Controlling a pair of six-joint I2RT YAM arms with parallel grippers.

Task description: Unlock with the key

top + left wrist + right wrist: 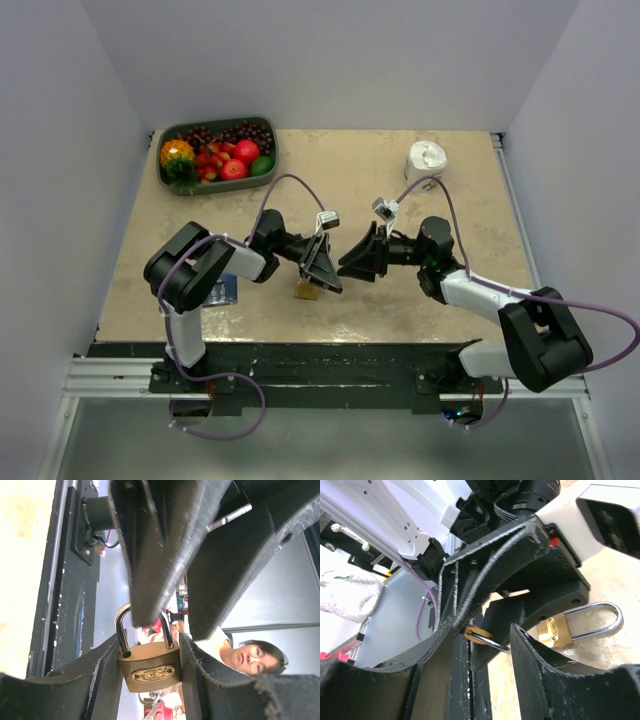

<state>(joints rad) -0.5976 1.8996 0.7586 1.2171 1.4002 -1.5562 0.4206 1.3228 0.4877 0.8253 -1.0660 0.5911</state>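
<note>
The left gripper (150,647) fills the bottom of its own wrist view, its 2 fingers pinching the brass body of a padlock (150,666) from either side, with the shackle closed. The right gripper (490,630) has its tips right at that lock, fingers apart with a steel loop in the gap. I cannot tell whether they press on anything. A 2nd padlock (555,631) lies flat just beyond, touched by neither gripper. A thin steel ring (148,703) shows at the held lock's base and may carry the key, but I cannot pick out the key itself in any view. The step in hand looks like reaching for the shackle, with the lock not yet open. Next, the left pinch must hold steady while the right closes on the steel shackle, without twisting the lock loose. The only writing is on 1 oval embossed badge (153,673) on the lock's face, and its letters are too small to read.
</note>
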